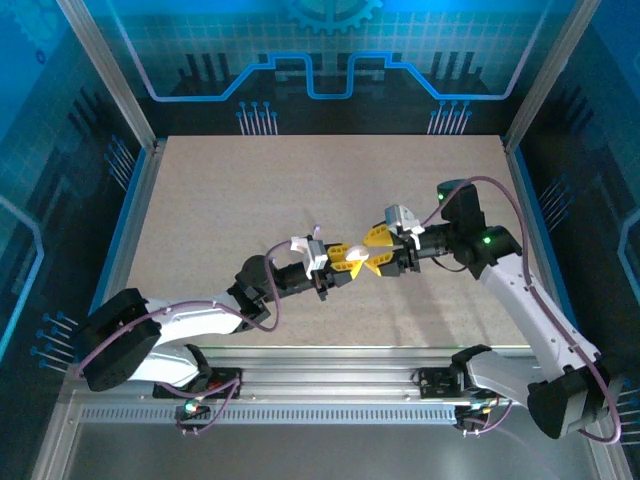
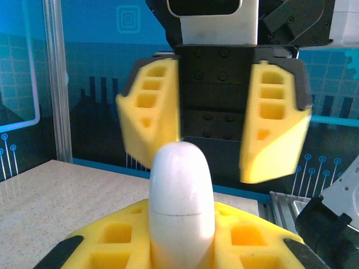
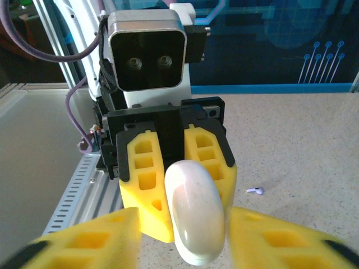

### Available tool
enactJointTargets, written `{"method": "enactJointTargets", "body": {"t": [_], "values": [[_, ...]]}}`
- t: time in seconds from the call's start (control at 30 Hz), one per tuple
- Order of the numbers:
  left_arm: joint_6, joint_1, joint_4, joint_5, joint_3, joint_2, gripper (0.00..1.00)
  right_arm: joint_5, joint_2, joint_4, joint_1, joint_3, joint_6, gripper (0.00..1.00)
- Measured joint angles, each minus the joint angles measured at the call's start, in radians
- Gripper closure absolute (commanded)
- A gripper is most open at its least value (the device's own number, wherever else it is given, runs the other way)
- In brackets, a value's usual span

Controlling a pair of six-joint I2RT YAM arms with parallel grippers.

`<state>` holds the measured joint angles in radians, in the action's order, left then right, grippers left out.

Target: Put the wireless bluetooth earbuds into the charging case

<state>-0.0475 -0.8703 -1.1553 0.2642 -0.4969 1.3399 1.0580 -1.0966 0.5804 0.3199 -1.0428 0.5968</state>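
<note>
Left gripper (image 1: 347, 262) is clamped hard on the charging case (image 2: 180, 207). The case sits pinched between its yellow fingers (image 3: 147, 179), rounded end sticking out past the tips, and the lid seam looks closed. Right gripper (image 1: 378, 256) is nose to nose with it above the table (image 3: 291, 140). Its jaws are apart, with one yellow finger (image 2: 151, 106) on each side of the case's free end. Both are blurred. There's a gap to the case on one side; on the other I can't tell if it's touching. Nothing is in the right's grip. One earbud (image 3: 255, 190) is lying down on the table, off to the side of the left gripper's fingers and below them, apart from both grippers and from the case.
</note>
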Motion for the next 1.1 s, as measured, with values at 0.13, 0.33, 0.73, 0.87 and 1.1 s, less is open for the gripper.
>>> {"method": "enactJointTargets", "body": {"t": [0.13,0.33,0.73,0.87,1.1], "values": [[0.000,0.000,0.000,0.006,0.000,0.000,0.82,0.016,-0.029,0.017,0.005,-0.023,0.023,0.64],[-0.003,0.000,0.000,0.007,0.000,0.000,0.82,0.026,-0.064,0.045,0.020,-0.043,0.059,0.64],[-0.003,0.000,-0.001,0.015,0.000,0.000,0.82,0.035,-0.095,0.093,0.021,-0.064,0.109,0.65],[-0.004,0.000,-0.001,0.022,0.000,0.000,0.82,0.035,-0.098,0.101,0.022,-0.064,0.116,0.67],[-0.004,0.002,0.000,0.034,-0.005,0.001,0.82,0.042,-0.099,0.108,0.022,-0.064,0.127,0.77]]}}
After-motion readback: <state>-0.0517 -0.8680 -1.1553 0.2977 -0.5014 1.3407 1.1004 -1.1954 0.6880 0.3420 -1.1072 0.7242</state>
